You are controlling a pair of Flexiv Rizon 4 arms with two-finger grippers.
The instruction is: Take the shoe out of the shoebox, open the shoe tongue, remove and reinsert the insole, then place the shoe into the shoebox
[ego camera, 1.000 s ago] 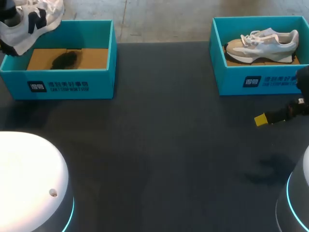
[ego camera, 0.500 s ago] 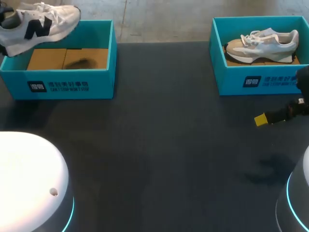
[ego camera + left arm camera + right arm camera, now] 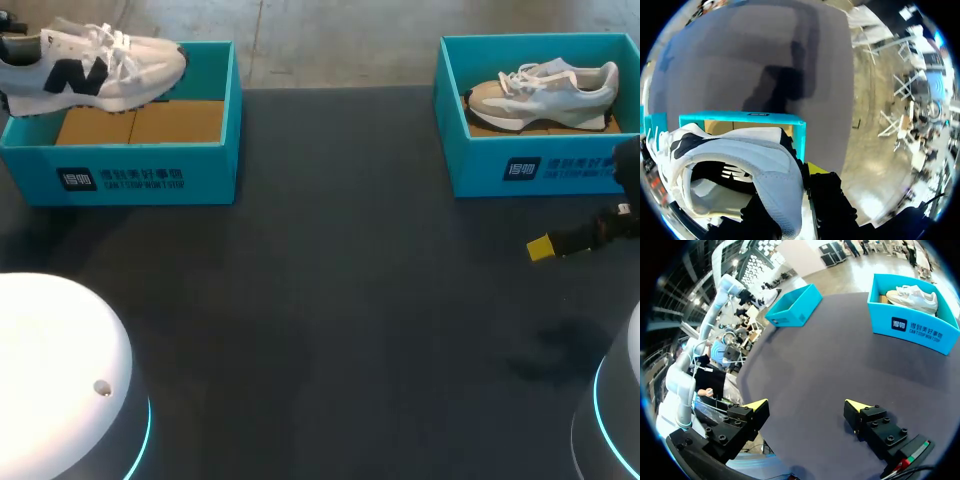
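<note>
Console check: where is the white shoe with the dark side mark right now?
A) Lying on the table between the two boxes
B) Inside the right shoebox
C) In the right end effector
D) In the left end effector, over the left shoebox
D: the shoe hangs over the left shoebox, and the left wrist view shows the left end effector clamped on its heel.

The dark table [image 3: 330, 300] bears two open teal boxes at its far edge: the left box [image 3: 140, 178] by the far left corner, the right box [image 3: 480, 172] by the far right corner.
</note>
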